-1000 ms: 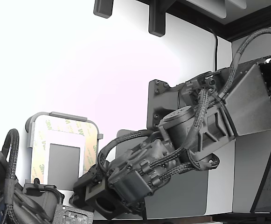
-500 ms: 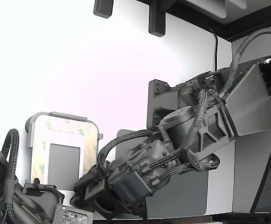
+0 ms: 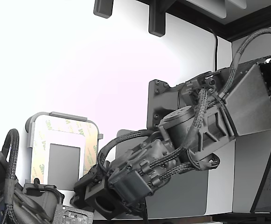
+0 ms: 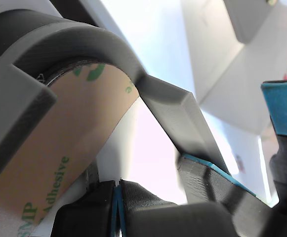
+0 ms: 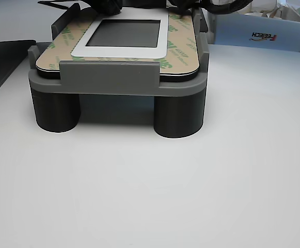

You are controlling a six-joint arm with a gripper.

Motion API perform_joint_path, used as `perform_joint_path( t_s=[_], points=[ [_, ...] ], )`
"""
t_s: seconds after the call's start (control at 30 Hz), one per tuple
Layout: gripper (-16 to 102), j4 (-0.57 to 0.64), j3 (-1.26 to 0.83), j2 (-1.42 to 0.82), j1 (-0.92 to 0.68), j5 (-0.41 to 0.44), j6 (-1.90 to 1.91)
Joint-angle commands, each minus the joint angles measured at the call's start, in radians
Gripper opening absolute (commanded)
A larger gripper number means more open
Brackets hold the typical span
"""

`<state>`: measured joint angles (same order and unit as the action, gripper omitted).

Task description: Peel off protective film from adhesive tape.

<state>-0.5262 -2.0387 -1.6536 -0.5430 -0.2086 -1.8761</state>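
The light grey tray point(image 3: 60, 115) stands at the exterior view's lower left on round legs point(image 5: 57, 111). Cream protective film point(image 3: 41, 140) with green 3M logos borders a small grey rectangle point(image 3: 63, 165) and lies flat point(image 5: 180, 51). The adhesive tape is hidden under it. My gripper point(image 3: 87, 196) is low at the tray's near right corner. In the wrist view its black fingertips point(image 4: 117, 190) are pressed together at the edge of the film point(image 4: 69, 143), inside the tray's rim point(image 4: 59, 44). I cannot tell whether film is pinched between them.
A large dark grey pad point(image 3: 182, 196) lies under my arm. A second dark arm with cables point(image 3: 4, 186) sits at the lower left, close to the tray. Two blue-padded fingers point(image 4: 207, 170) stand apart beside my gripper. A white box point(image 5: 258, 33) stands behind the tray.
My wrist has shifted very slightly. The tray, the film and the second arm have not moved.
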Motion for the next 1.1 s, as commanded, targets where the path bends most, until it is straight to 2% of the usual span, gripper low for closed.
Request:
perform_joint_path(
  t_s=[0.0,0.3,1.07],
  points=[
    [-8,0.011,0.017,-0.037,0.018,-0.003,-0.009],
    [-7,0.005,0.014,-0.040,0.020,0.011,-0.038],
    [-4,0.005,0.032,-0.037,0.035,-0.017,-0.009]
  ],
)
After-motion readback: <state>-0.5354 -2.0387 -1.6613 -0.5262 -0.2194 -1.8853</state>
